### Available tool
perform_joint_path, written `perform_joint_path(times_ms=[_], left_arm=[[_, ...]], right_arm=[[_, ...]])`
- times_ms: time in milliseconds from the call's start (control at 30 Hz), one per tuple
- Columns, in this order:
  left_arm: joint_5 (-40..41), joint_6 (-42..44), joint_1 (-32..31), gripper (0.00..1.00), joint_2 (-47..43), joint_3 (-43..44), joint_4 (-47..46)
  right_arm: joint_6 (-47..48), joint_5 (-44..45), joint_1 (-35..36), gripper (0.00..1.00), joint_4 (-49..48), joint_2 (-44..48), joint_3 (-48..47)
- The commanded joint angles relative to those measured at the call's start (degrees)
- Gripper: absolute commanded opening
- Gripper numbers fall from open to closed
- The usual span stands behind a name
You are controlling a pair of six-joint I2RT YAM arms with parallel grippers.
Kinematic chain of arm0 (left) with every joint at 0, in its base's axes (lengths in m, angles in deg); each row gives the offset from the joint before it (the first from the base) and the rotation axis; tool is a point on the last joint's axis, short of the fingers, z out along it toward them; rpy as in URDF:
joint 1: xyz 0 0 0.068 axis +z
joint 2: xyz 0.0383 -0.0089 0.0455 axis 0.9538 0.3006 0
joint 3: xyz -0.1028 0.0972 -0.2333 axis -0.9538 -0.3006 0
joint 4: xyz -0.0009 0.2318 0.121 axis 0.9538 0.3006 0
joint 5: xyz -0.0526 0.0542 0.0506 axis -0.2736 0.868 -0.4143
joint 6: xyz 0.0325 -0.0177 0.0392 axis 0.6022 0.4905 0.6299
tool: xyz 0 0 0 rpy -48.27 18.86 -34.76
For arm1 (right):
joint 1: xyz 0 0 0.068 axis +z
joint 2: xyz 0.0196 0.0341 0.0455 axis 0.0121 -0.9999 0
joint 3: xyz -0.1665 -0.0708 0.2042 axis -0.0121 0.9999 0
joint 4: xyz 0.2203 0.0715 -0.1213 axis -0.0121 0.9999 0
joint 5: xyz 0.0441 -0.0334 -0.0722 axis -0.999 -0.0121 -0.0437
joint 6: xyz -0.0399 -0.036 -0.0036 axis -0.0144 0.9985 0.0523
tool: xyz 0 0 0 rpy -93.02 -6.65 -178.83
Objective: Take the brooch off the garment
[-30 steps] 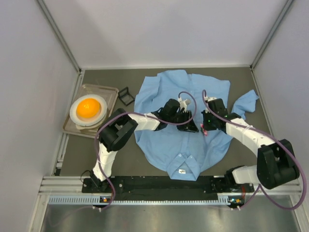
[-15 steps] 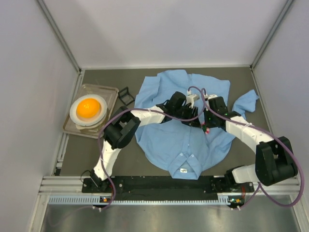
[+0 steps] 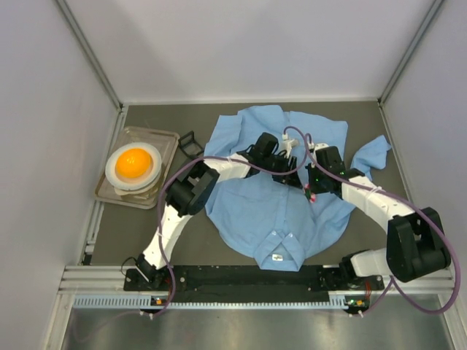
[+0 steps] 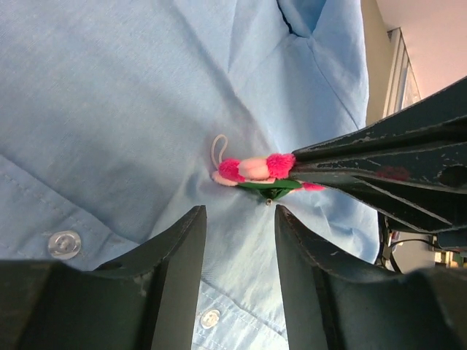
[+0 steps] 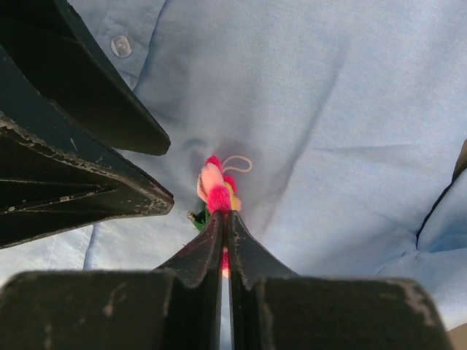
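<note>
The light blue shirt (image 3: pixel 263 211) lies spread flat on the table. The pink flower brooch (image 4: pixel 255 170) with its green backing and white loop is pinned to the shirt; it shows as a pink speck in the top view (image 3: pixel 309 195). My right gripper (image 5: pixel 225 217) is shut on the brooch (image 5: pixel 215 186), its fingers (image 4: pixel 379 157) reaching in from the right of the left wrist view. My left gripper (image 4: pixel 239 213) is open and empty, low over the cloth (image 4: pixel 109 109) just short of the brooch. Its fingers (image 5: pixel 87 182) fill the left of the right wrist view. The two grippers meet over the shirt's right half (image 3: pixel 299 181).
A clear tray (image 3: pixel 171 138) at the left holds a white plate with an orange ball (image 3: pixel 133 164). A small black clip-like object (image 3: pixel 191 144) lies between the tray and the shirt. Grey walls close in the table on three sides.
My left gripper has moved farther back over the shirt, up to the brooch. My right gripper has stayed at the brooch.
</note>
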Motion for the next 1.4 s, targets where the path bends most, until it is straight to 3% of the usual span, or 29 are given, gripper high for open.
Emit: perform_joint_path(times_ms=[0, 233, 367, 1133, 1333, 1367], left_arm=[[-3.37, 2.72, 0.18, 0.47, 0.78, 4.06, -1.72], [-3.46, 1.59, 0.27, 0.47, 3.51, 6.0, -3.22], [-3.81, -0.61, 0.18, 0.46, 2.11, 2.5, -6.9], [-0.56, -0.27, -1.49, 0.33, -2.99, -2.26, -4.45], [2.78, -0.62, -1.93, 0.31, -5.36, -4.54, -3.66], [3.57, -0.62, -2.1, 0.3, -6.5, -5.24, -3.22]], right_arm=[[0.15, -1.07, -0.66, 0.0, 1.4, 1.18, 1.36], [-0.11, -1.07, -0.84, 0.0, 1.22, 2.85, 2.06], [-0.55, -2.38, -0.84, 0.0, 0.26, 3.91, 2.24], [-0.11, -6.61, -0.75, 0.0, -2.55, 6.11, 3.73], [-2.3, -6.17, -0.4, 0.12, -2.73, 5.41, 2.59], [-3.62, -6.08, -0.31, 0.18, -2.56, 5.49, 2.5]])
